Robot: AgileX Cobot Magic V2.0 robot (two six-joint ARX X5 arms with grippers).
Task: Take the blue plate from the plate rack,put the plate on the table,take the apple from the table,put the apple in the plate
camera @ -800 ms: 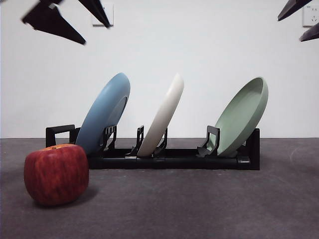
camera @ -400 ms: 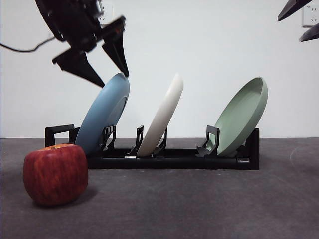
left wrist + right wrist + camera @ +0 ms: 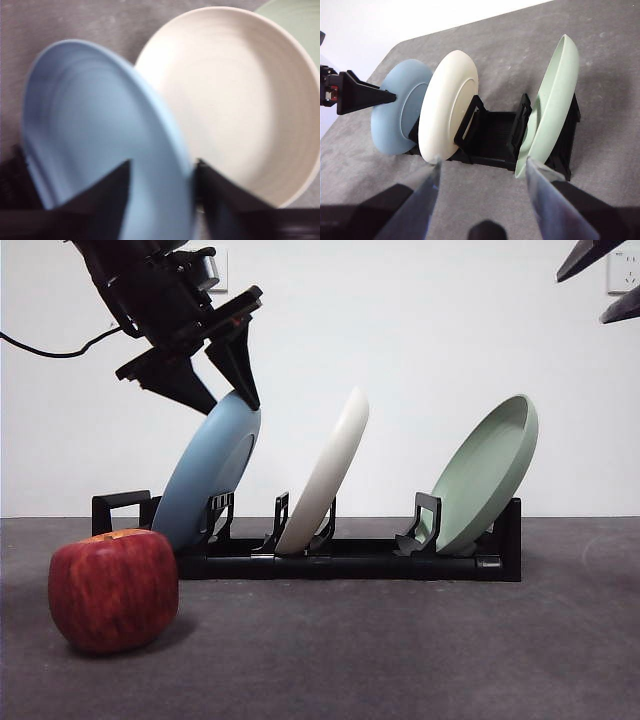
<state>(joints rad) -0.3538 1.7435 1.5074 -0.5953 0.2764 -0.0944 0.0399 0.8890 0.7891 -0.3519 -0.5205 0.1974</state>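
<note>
- The plate rack stands on the dark grey table, with its loop handle at the end nearest the apple.
- Three plates lean in the rack: the blue plate in the slot at the handle end, a cream-white plate in the middle slot, and a pale green plate at the far end from the handle.
- The left gripper is at the top rim of the blue plate, its jaws spread with one on each face of the rim; the left wrist view shows the rim running between them, but whether they press on it cannot be told.
- The blue plate sits in its slot, tilted.
- The apple rests on the table just in front of the rack's handle end, clear of both grippers.
- The right gripper hangs well above the rack with its jaws wide apart, holding nothing.
</note>
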